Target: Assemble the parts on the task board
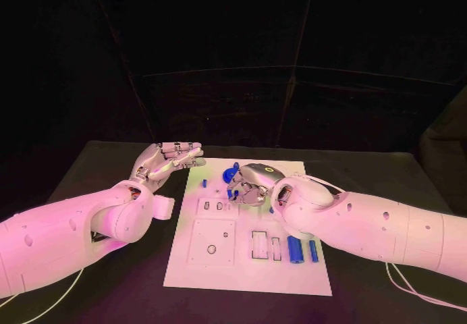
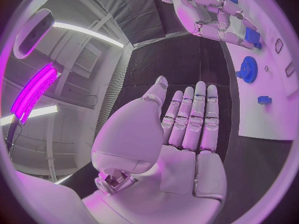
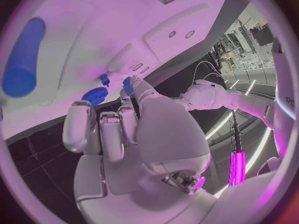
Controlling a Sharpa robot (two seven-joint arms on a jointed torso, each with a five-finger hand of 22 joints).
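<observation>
The white task board (image 1: 243, 277) lies in the middle of the black table. My right hand (image 1: 255, 181) hovers over its far half with fingers curled down, and pinches a small blue part (image 3: 127, 84) between thumb and finger next to the blue gear (image 1: 229, 177). In the left wrist view that small blue part (image 2: 251, 35) sits at the right hand's (image 2: 212, 10) fingertips, with the gear (image 2: 247, 68) close by. My left hand (image 1: 171, 159) is raised off the board's far left corner, its palm facing sideways and its fingers (image 2: 190, 117) stretched out, holding nothing.
Two blue cylinders (image 1: 295, 248) (image 1: 313, 250) lie side by side on the board's near right part, by rectangular slots (image 1: 261, 244). A small blue peg (image 1: 205, 182) stands near the board's left edge. Black table surface surrounds the board.
</observation>
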